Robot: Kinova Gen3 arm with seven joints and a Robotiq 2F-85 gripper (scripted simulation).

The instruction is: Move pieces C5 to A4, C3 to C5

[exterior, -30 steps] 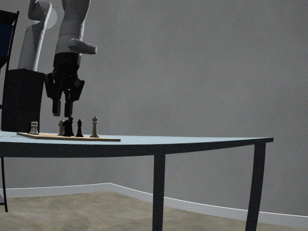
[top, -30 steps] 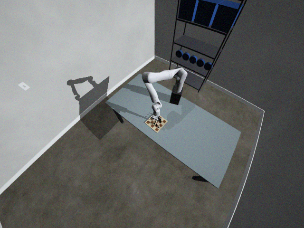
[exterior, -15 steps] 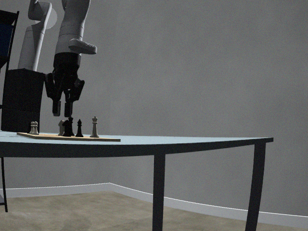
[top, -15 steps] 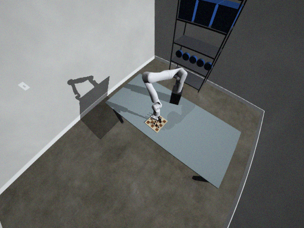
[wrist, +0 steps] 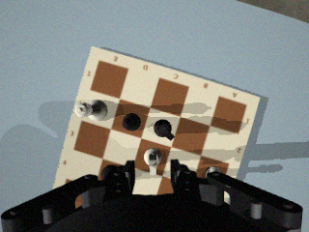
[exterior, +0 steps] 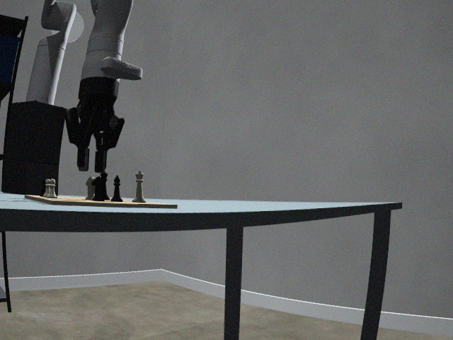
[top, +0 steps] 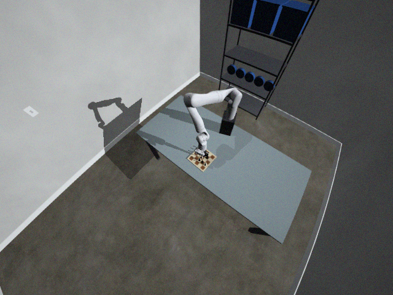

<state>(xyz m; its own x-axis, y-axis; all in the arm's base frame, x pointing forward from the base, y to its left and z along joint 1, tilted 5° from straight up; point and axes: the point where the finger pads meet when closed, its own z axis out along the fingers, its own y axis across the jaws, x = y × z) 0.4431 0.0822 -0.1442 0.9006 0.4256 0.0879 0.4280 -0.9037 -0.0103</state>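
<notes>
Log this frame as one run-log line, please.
phase: approach | gripper: open, holding nothing, above pieces | white knight: between jaws in wrist view | moves: none visibly done
</notes>
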